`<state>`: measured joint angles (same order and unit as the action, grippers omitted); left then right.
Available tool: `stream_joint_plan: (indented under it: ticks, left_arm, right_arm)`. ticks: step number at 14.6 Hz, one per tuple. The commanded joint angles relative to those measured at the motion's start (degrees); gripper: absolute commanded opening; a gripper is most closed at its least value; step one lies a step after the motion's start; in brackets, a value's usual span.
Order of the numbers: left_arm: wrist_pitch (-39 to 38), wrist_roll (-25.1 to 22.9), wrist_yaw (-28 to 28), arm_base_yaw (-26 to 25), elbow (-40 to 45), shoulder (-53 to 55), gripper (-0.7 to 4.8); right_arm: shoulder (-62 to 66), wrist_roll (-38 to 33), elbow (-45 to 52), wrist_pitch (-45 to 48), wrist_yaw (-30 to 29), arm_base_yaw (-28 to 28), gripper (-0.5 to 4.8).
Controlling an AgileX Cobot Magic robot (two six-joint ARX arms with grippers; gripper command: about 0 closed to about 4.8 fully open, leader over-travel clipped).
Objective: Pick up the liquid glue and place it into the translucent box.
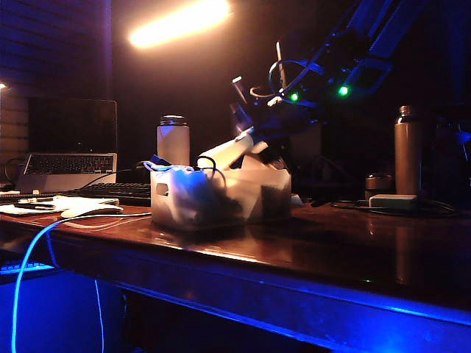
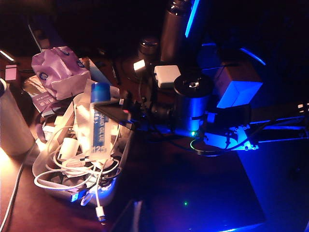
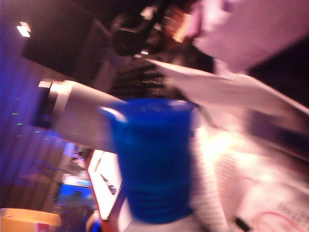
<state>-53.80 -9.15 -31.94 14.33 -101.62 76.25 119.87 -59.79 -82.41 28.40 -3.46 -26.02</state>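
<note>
exterior: one liquid glue point(image 1: 229, 151) leaning in one translucent box point(image 1: 261, 193), right tool point(image 1: 246, 118) above it; dark glossy counter point(image 1: 346, 246), dim room.
left wrist: one glue bottle among cables; left tool unseen.
right wrist: blue cap fills blurred frame; right tool's spread unclear.

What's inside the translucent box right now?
The liquid glue lies atop tangled white cables in the translucent box, at the right gripper. The box's floor is covered.
</note>
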Motion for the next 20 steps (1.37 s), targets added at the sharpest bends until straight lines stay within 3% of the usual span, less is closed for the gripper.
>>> stream_joint_plan:
  ticks: [1,4,5,8,11,12,13,14,16,18,20]
  left_arm:
    - [0.7,0.15,-0.37,0.0,-0.24,-0.2,-0.05]
    - [0.61,0.17,-0.42,0.0,-0.24,-0.24,-0.05]
    - [0.35,0.15,-0.44,0.0,-0.24,-0.37,-0.05]
    - [-0.61,0.09,-0.44,0.0,-0.24,-0.63,-0.05]
    - [-0.17,0.09,-0.79,0.0,-0.26,-1.66,-0.05]
    - [-0.31,-0.44,-3.37,0.0,-0.26,-1.81,-0.05]
    - [-0.83,-0.92,-5.03,0.0,-0.26,-1.92,-0.05]
    - [-1.49,-2.4,-5.73,0.0,-0.26,-2.45,-0.05]
    - [-1.16,-2.99,-5.09,0.0,-0.26,-4.55,-0.05]
    - [-0.7,-2.84,-0.28,0.0,-0.26,-9.05,-0.05]
    - [-0.52,-1.66,3.67,0.0,-0.26,-14.78,-0.05]
  right_arm:
    - [-0.63,0.09,-0.35,2.27,-1.7,-0.02,3.69]
    - [-1.49,4.37,-0.35,2.6,-5.75,0.2,3.66]
    - [-2.75,7.52,-0.35,1.66,-6.64,0.39,3.38]
    - [-9.51,20.9,-0.33,-3.17,-11.82,3.37,1.22]
    - [-18.84,34.95,-0.33,-10.16,-26.45,8.72,1.02]
    - [-22.86,36.96,-0.33,-13.31,-31.39,11.61,0.81]
    - [-25.88,37.99,-0.33,-16.35,-33.55,13.46,0.07]
    - [-28.41,39.3,-0.31,-18.64,-35.41,15.19,-0.04]
    - [-34.12,47.17,-0.31,-25.62,-33.46,18.01,-0.04]
    - [-41.62,58.62,-0.31,-37.07,-24.2,18.62,-0.04]
    - [-48.24,63.3,-0.28,-48.78,-17.77,18.6,-0.04]
